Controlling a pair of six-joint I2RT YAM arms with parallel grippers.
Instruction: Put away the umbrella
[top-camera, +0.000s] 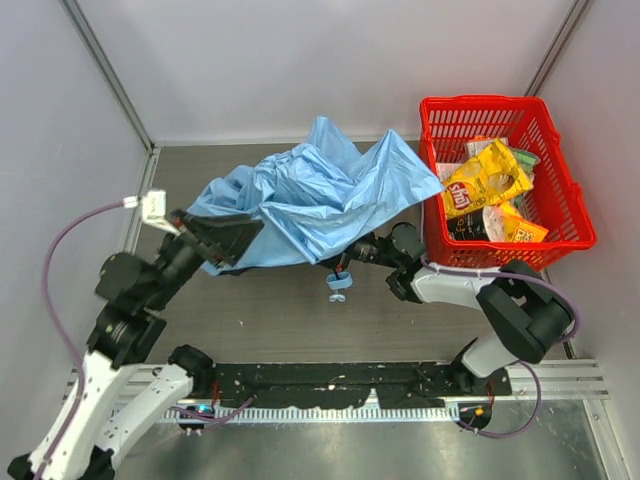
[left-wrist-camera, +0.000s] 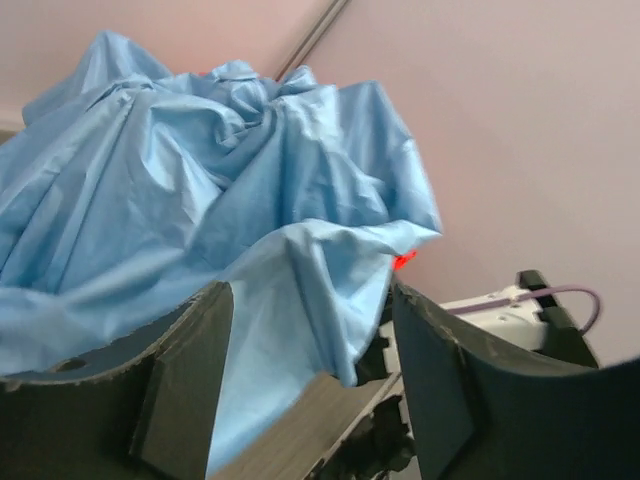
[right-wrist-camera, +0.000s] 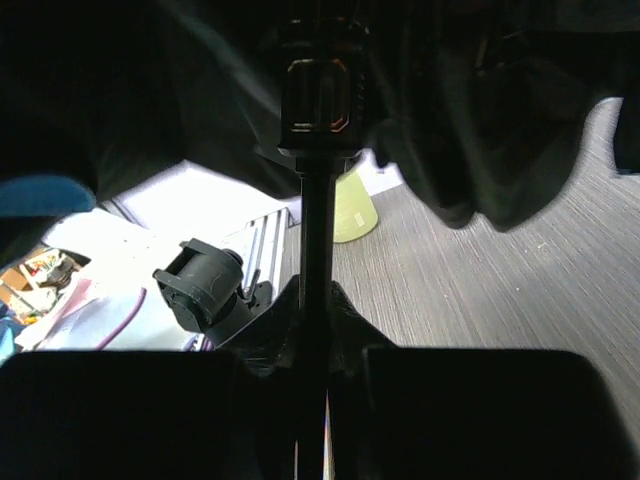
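Shows the umbrella (top-camera: 320, 195) crumpled over the middle of the table (top-camera: 280, 320), with blue fabric (top-camera: 400, 170) reaching right to the left wall of the red basket (top-camera: 478, 101). Clamps its thin black shaft (right-wrist-camera: 316, 230) in the right gripper (right-wrist-camera: 310, 380), under the umbrella's near right edge, with the small blue handle (top-camera: 339, 284) hanging just beside. Holds the left gripper (left-wrist-camera: 305, 300) apart at the umbrella's left edge, with a fold of fabric hanging loose between the fingers (left-wrist-camera: 190, 370).

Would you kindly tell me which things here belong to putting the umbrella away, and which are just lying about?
Job: light sky-blue fabric umbrella, thin black shaft in right tool; open left tool.
Lying about: red plastic mesh basket, yellow snack bag inside.
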